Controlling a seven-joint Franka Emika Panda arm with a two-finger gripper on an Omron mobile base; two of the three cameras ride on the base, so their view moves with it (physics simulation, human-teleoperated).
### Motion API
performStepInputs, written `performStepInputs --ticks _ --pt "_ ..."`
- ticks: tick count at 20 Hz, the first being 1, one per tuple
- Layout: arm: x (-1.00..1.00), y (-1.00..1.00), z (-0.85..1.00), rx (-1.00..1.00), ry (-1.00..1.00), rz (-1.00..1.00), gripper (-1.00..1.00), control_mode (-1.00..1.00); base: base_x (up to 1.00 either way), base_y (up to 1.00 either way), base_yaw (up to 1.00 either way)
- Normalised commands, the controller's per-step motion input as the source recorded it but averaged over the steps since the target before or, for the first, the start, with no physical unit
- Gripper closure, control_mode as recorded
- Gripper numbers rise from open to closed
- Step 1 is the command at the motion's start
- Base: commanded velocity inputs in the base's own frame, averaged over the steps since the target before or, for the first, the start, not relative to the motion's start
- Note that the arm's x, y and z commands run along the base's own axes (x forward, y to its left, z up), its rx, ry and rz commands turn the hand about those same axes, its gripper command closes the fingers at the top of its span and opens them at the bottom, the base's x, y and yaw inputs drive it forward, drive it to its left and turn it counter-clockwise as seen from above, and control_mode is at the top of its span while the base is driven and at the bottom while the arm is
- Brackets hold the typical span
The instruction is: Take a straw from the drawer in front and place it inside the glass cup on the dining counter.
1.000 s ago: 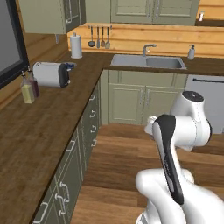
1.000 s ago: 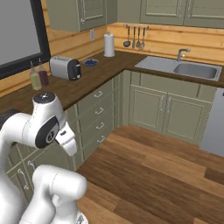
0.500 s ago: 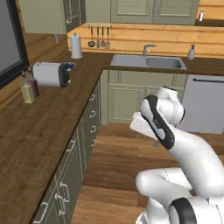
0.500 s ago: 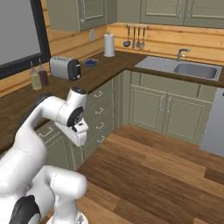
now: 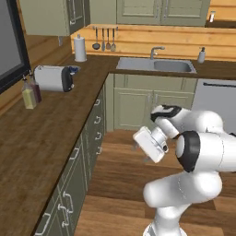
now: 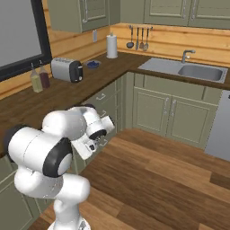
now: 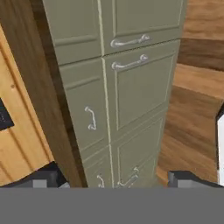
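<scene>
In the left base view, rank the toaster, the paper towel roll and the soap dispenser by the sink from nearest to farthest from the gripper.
Measured from the gripper, which hangs low over the floor in front of the left cabinets:
1. toaster, on the left counter.
2. soap dispenser, right of the sink on the back counter.
3. paper towel roll, in the far left corner.
The last two are close, so their order is tentative.

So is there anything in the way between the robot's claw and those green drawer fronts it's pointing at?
Nothing visible does. The open gripper faces the sage-green drawer fronts with only air between them. Every front in the hand view is shut, though, so a shut front itself bars the way to whatever lies inside.
</scene>
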Motion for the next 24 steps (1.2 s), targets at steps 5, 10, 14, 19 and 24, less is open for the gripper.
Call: performStepInputs --ticks 5,10,14,19,24 --pt "0.78 0.25 -0.17 0.54 -0.08 0.29 -1.00 -1.00 0.00 0.00 0.00" --pt "0.73 0.19 -0.18 0.40 -0.24 0.23 -1.00 -1.00 0.00 0.00 0.00" --pt "0.36 0.41 -0.65 0.25 -0.27 0.24 -1.00 -1.00 0.00 0.00 0.00" --pt "0.01 0.25 -0.43 0.25 -0.41 0.32 -1.00 -1.00 0.00 0.00 0.00" --pt "0.00 0.11 0.00 0.17 -0.32 0.11 -1.00 -1.00 0.00 0.00 0.00"
